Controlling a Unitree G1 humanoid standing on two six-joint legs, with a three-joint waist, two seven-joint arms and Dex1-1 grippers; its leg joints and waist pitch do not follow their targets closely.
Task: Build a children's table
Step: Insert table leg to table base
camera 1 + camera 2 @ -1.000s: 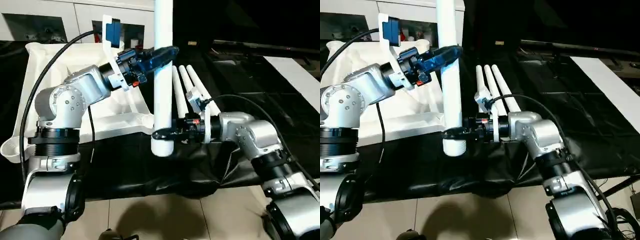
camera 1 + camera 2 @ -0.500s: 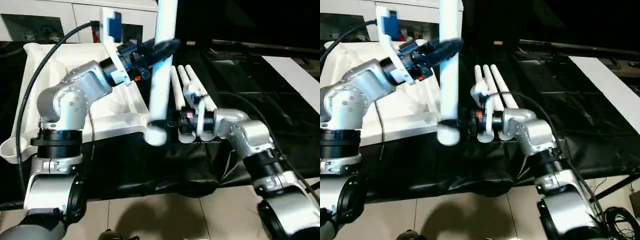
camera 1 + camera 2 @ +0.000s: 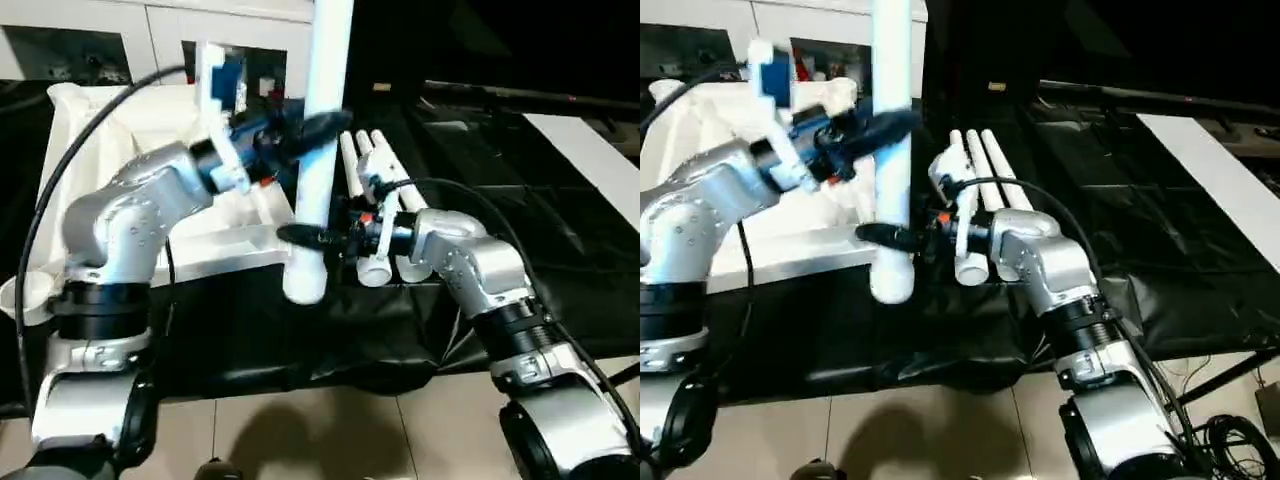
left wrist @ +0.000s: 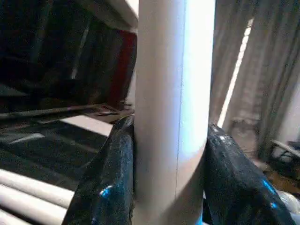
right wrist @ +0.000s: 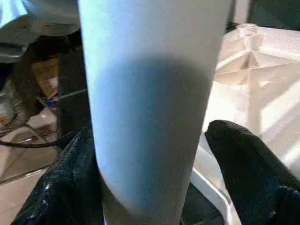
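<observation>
1. Four legs are in play in the left eye view: one leg (image 3: pixel 318 150) stands near upright in the air, thick end down, while three spare legs (image 3: pixel 372 175) lie side by side on the black table (image 3: pixel 500 190). The left gripper (image 3: pixel 310 128) clamps the raised leg high on its shaft. The right gripper (image 3: pixel 310 238) sits at the thick lower end, its fingers beside the tube.
2. In the right eye view the top (image 3: pixel 700 150) lies ribbed side up behind and to the left of the raised leg, beyond the left arm. The leg's long axis runs up and down, so its thick end points down, not yet at a corner socket.
3. In the left wrist view both fingers (image 4: pixel 108 187) press the leg (image 4: pixel 171 108) from either side: a firm hold at middling width.
4. In the right wrist view the leg (image 5: pixel 150 108) lies between the fingers (image 5: pixel 248 164), with a clear gap on one side: wide and not gripping.
5. My judgement: the left arm alone carries the leg, and it is nearer the top, so the leg must travel left and back to a socket.
</observation>
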